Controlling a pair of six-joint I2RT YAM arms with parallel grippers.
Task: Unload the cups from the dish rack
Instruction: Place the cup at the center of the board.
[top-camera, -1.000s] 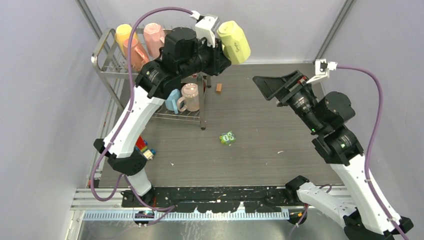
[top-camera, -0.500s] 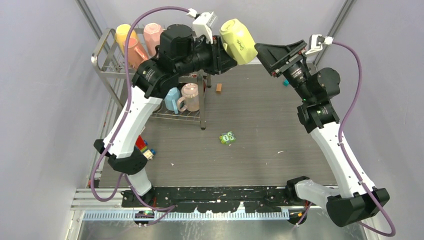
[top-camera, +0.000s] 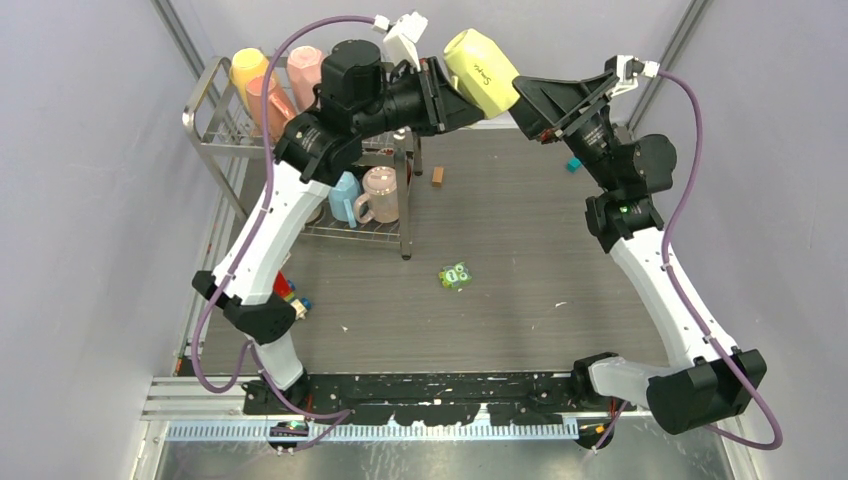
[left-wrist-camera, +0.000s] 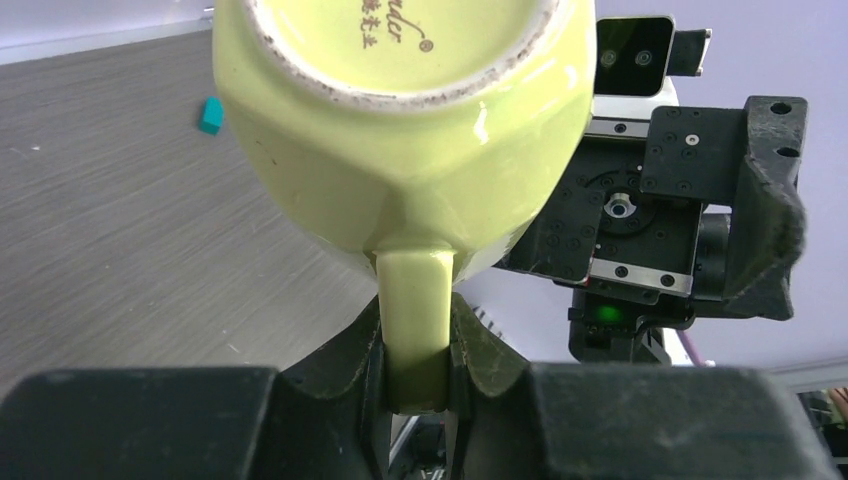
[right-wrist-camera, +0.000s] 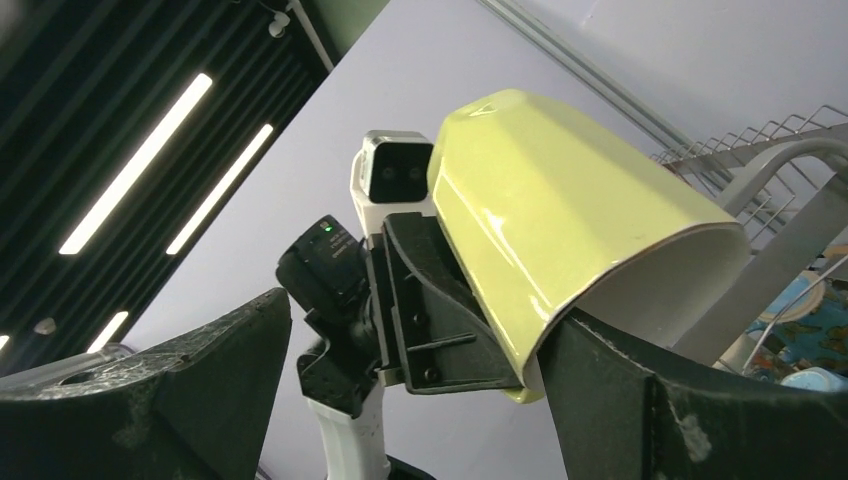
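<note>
A lime cup hangs in the air over the back of the table, base towards the left wrist camera. My left gripper is shut on its handle. My right gripper has come up to the cup's mouth and is open wide. In the right wrist view the cup's wall and rim lie between my fingers, with the right finger at the mouth. The dish rack stands back left with yellow, pink and orange cups on top. Light blue and beige cups sit lower.
A green cube lies mid-table. A small brown block and a teal block lie farther back. Coloured toy blocks sit by the left arm's base. Grey walls close in on both sides.
My right arm swung up and towards the back from mid-right of the table to the cup's mouth. My left arm carried the lime cup a little up and to the right.
</note>
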